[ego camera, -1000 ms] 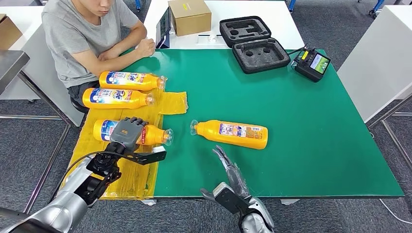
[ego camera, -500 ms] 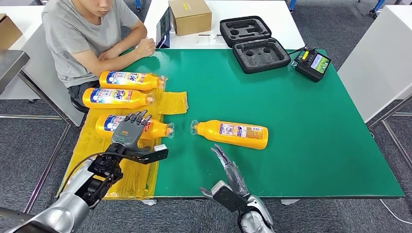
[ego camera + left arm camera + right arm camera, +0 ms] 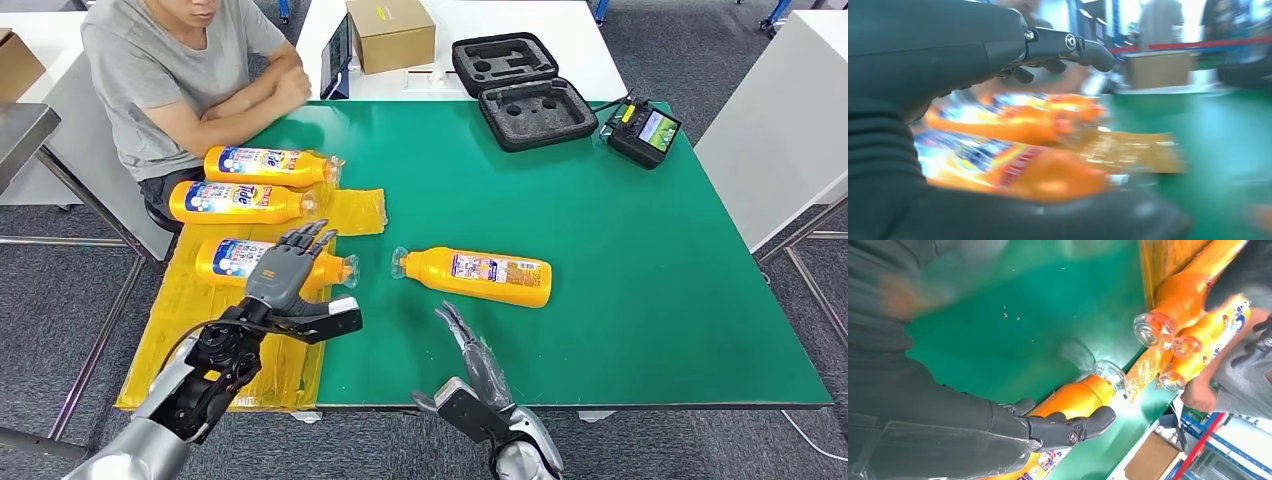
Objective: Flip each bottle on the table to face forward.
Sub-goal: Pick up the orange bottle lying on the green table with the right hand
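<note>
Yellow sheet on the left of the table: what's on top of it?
Three orange bottles lie on the yellow sheet: far, middle, and near bottle. The open left hand hovers over the near one, covering part of its body. The fourth bottle lies on the green mat.

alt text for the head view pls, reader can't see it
Four orange plastic bottles lie on a green table: three on a yellow plastic sheet, one alone. The left hand hovers open over the nearest; a person sits opposite.

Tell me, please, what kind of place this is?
Probably a robotics lab or test workshop, not a home. A green table carries staged orange detergent bottles, a foam-lined equipment case and a handheld controller, while a person sits watching.
</note>
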Available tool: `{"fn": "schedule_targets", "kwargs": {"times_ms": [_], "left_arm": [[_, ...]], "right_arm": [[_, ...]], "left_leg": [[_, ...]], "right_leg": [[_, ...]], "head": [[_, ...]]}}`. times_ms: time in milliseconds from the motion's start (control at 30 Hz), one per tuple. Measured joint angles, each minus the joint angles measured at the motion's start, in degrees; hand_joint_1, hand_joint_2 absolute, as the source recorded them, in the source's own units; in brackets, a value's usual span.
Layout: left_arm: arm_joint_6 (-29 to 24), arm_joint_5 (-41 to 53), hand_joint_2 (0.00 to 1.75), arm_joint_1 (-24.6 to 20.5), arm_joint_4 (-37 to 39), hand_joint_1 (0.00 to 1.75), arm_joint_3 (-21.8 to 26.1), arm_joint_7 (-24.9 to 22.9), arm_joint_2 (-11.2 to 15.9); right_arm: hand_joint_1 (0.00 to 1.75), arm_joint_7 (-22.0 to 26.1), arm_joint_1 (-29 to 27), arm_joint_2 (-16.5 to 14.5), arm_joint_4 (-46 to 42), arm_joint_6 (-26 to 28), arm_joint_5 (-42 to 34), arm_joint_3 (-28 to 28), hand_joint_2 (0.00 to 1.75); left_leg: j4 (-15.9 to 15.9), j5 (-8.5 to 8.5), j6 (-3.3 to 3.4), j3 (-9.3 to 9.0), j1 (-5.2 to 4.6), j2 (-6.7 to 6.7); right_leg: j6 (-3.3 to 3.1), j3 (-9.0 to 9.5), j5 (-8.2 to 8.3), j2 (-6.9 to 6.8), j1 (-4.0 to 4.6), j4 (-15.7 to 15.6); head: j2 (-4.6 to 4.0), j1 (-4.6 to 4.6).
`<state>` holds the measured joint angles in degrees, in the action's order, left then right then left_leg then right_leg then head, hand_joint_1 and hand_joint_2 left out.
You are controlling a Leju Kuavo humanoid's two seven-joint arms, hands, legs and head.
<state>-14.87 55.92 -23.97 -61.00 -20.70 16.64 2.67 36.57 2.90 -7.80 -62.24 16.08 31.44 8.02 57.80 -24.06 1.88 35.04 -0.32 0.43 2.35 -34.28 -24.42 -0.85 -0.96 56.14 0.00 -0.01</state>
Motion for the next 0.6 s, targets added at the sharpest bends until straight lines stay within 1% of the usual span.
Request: {"fn": "schedule_targets", "kwargs": {"times_ms": [67,133,267,367,467,533,600], "left_arm": [[1.8,-7.1,0.00,2.0,-3.8,0.00,0.7,3.9,-0.3],[2.9,-11.7,0.00,3.8,-7.1,0.00,1.4,6.3,-0.7],[4.0,-19.1,1.75,7.2,-12.3,0.00,3.1,10.4,-1.4],[4.1,-24.3,1.75,10.9,-16.0,0.00,4.4,13.8,-2.5],[4.1,-25.8,1.75,13.7,-18.5,0.00,5.1,14.7,-3.4],[4.2,-27.0,1.75,14.8,-19.7,0.00,5.6,15.2,-3.8],[4.3,-29.8,1.75,16.0,-20.8,0.00,6.1,16.3,-4.5]], "right_arm": [[0.00,0.0,-1.0,0.0,-1.5,-0.1,-0.6,-0.1,1.75],[0.00,0.0,-1.7,0.0,-2.9,-0.3,-0.9,-0.2,1.75],[0.00,-0.1,-2.6,0.0,-5.2,-0.9,-1.1,-0.2,1.75],[0.00,-0.4,-3.3,0.0,-7.2,-1.0,-1.0,-0.2,1.75],[0.00,-0.6,-3.8,0.0,-8.8,-1.0,-0.9,-0.2,1.75],[0.00,-0.6,-4.0,0.0,-9.4,-2.2,-2.0,-0.2,0.87],[0.00,-0.5,-4.2,0.0,-9.9,-6.4,-6.5,-0.4,0.00]], "left_leg": [[0.0,-0.01,0.00,0.01,0.00,0.00],[0.0,-0.02,-0.01,0.02,0.00,0.00],[0.0,-0.04,-0.01,0.01,0.00,0.01],[0.0,-0.04,-0.01,-0.01,0.00,0.01],[0.0,-0.04,-0.01,0.00,0.00,0.00],[0.0,-0.04,-0.01,0.00,0.00,0.00],[0.0,-0.04,-0.01,0.00,0.00,0.00]], "right_leg": [[0.00,-0.01,-0.01,0.00,0.00,0.0],[-0.01,-0.01,-0.02,0.00,0.00,0.0],[-0.02,-0.01,-0.02,0.01,0.00,0.0],[-0.02,0.00,-0.02,0.00,0.00,0.0],[-0.02,-0.01,-0.02,0.00,0.00,0.0],[-0.02,0.00,-0.02,0.00,0.00,0.0],[-0.02,0.00,-0.02,0.00,0.00,0.0]], "head": [[0.00,0.01],[0.00,0.01],[0.00,0.00],[0.00,-0.01],[0.00,0.00],[0.00,0.00],[0.00,0.00]]}}
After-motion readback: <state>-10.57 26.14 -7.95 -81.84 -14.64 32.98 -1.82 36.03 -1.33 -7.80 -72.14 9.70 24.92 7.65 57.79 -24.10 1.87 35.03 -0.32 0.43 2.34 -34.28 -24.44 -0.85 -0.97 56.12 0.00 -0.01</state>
